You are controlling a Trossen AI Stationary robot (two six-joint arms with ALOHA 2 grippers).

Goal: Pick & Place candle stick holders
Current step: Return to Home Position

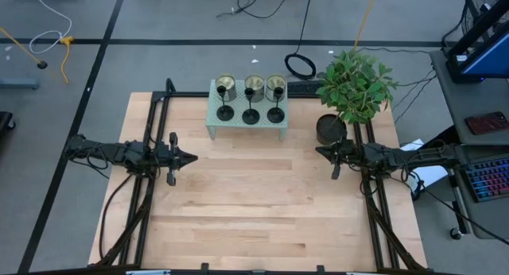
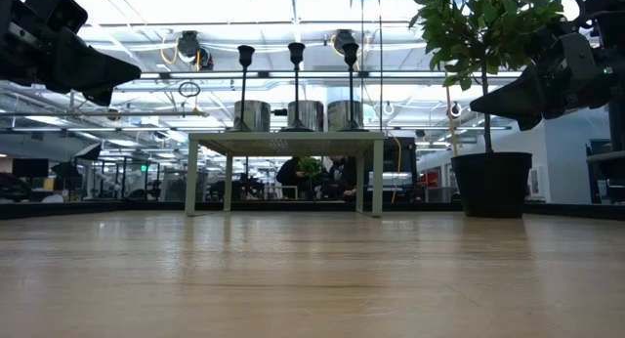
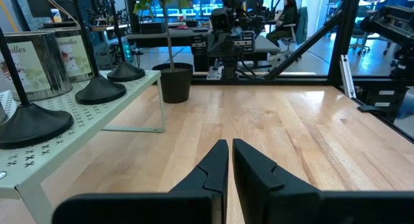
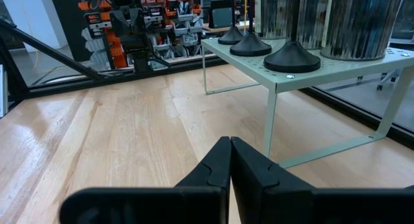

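Observation:
Three black candle stick holders [image 1: 226,112] [image 1: 250,115] [image 1: 275,114] stand upright by their round bases in a row on a pale green wire shelf [image 1: 247,125] at the table's far middle. They also show in the low view [image 2: 297,55], and their bases show in both wrist views [image 3: 100,89] [image 4: 294,56]. My left gripper [image 1: 191,157] is shut and empty at the table's left, above the wood. My right gripper [image 1: 320,152] is shut and empty at the right, beside the plant pot.
Three pale metal cans [image 1: 250,85] stand behind the holders on the shelf. A potted green plant [image 1: 332,129] stands at the far right, close to my right gripper. Bare wooden table [image 1: 254,203] lies between and in front of the arms.

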